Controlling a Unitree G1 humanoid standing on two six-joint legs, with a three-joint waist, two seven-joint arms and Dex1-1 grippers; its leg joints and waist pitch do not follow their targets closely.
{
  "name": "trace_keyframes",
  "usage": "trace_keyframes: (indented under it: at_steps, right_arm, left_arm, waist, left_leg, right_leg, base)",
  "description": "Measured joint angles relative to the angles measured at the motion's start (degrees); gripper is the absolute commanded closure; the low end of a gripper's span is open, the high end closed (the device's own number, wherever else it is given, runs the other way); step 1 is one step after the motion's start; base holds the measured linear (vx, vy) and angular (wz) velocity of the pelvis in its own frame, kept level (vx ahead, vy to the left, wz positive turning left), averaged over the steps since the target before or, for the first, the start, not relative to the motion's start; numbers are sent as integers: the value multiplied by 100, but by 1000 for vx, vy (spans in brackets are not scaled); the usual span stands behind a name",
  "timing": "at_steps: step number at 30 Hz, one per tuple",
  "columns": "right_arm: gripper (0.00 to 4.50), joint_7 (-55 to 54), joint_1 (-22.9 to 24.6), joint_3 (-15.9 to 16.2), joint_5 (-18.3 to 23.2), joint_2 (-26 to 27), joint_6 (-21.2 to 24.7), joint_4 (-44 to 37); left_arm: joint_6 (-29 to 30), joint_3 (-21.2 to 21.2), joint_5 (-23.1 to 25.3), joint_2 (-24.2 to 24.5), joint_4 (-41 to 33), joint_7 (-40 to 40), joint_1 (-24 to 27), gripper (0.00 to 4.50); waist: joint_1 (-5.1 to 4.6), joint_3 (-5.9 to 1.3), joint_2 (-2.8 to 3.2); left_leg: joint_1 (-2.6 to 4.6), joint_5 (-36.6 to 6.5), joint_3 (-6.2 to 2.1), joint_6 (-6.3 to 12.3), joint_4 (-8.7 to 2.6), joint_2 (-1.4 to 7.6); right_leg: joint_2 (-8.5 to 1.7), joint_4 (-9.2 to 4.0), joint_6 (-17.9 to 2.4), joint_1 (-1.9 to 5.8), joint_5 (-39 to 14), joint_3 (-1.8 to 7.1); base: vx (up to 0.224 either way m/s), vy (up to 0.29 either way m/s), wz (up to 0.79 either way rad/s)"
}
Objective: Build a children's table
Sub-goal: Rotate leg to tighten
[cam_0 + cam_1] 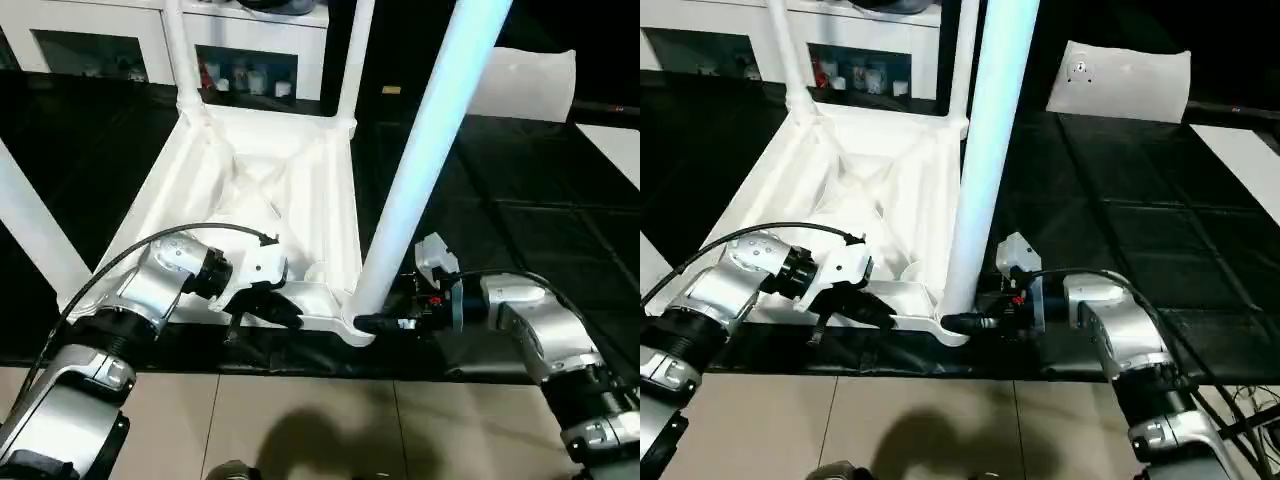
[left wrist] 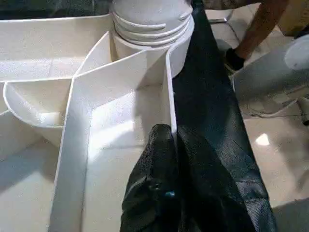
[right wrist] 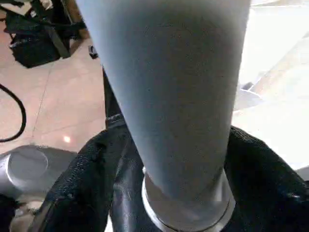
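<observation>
**Four legs stand in an upturned tabletop**

Four white legs rise from the corner sockets of the tabletop (image 1: 250, 190), which lies ribbed side up on a black mat (image 1: 520, 200) — its X-shaped ribs face the head camera. The near-right leg (image 1: 420, 150) stands tall at the centre of the head view, running from about 6 o'clock up past 12.

At its base sits the right gripper (image 1: 375, 322), coming in from 3 o'clock. In the right wrist view both black fingers (image 3: 82, 188) wrap either side of the leg, just above the socket collar, so the claw is clamped on that leg.

The left gripper (image 1: 262, 308) reaches in from 8 o'clock to the tabletop's near edge. Its fingers (image 2: 161, 159) straddle the thin rim wall (one inside, one outside, by the left wrist view) and are closed on it.

A white pillow-like block (image 1: 1120, 80) lies on the mat at 1 o'clock, well apart from the table. White cabinets (image 1: 240, 50) stand at 11 o'clock — behind the far legs.
</observation>
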Motion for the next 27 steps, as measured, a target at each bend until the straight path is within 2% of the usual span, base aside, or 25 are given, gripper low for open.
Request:
trace_keyframes:
  at_steps: [3,5,8,14,16,18,21,23,25,27]
  right_arm:
    - [183,106,-58,40,-98,3,-113,157]
    - [183,146,-130,69,-120,11,-178,283]
    - [224,176,-223,130,-141,23,-235,416]
    - [247,137,-206,114,-173,31,-320,423]
    - [249,-130,-105,0,-179,120,-224,367]
    - [249,-493,-63,-52,-226,241,-131,358]
    - [251,-1298,-17,-234,-356,498,45,341]
    - [251,-2177,46,-487,-412,834,195,336]
    - [252,-3166,53,-798,-506,1241,452,342]
    - [252,-3737,25,-943,-556,1437,560,370]
  left_arm:
    - [-58,-41,7,0,25,-27,-30,450]
    - [-79,-60,10,1,69,-77,-67,450]
    - [-143,-76,14,-3,125,-90,-94,450]
    - [-126,-47,15,-55,219,-10,-110,450]
    - [48,29,18,-156,241,224,-110,450]
    - [207,90,55,-209,261,466,-112,450]
    - [628,276,84,-374,298,979,-93,450]
    - [1081,474,83,-580,288,1497,-45,450]
    - [1656,723,32,-912,157,2099,69,450]
    - [1922,779,6,-1109,74,2443,107,450]
  waist:
    - [28,0,-3]
    - [35,1,-6]
    - [50,1,-13]
    - [100,0,-14]
    - [121,-1,-14]
    - [102,-2,-14]
    - [-6,-5,-16]
    - [-145,3,-1]
    - [-269,2,8]
    - [-395,17,33]
  left_leg:
    - [0,0,0,0,1,0]
    - [0,0,1,0,3,0]
    - [0,0,1,0,3,1]
    - [12,1,1,-2,6,3]
    - [26,5,1,-8,7,4]
    - [41,6,1,-9,8,4]
    - [52,6,-4,-9,9,4]
    - [76,5,-9,-8,10,4]
    - [84,5,-31,-8,11,4]
    - [84,4,-105,-8,10,9]
  right_leg:
    - [0,0,0,1,0,0]
    - [0,1,0,1,0,0]
    - [0,5,0,0,0,-1]
    - [0,19,0,1,0,1]
    - [0,24,0,12,-1,2]
    - [0,23,6,22,-4,4]
    - [-1,12,48,26,-30,3]
    - [-3,-22,51,15,-33,-8]
    - [-16,-80,68,34,-50,-57]
    - [-20,-163,74,83,-82,-152]
  base:
    - [0,0,0]
    - [0,0,0]
    - [0,0,0]
    - [0,0,0]
    - [0,0,0]
    - [0,0,0]
    - [-21,2,-1]
    - [-86,13,-6]
    - [-71,33,-11]
    - [-56,42,-12]
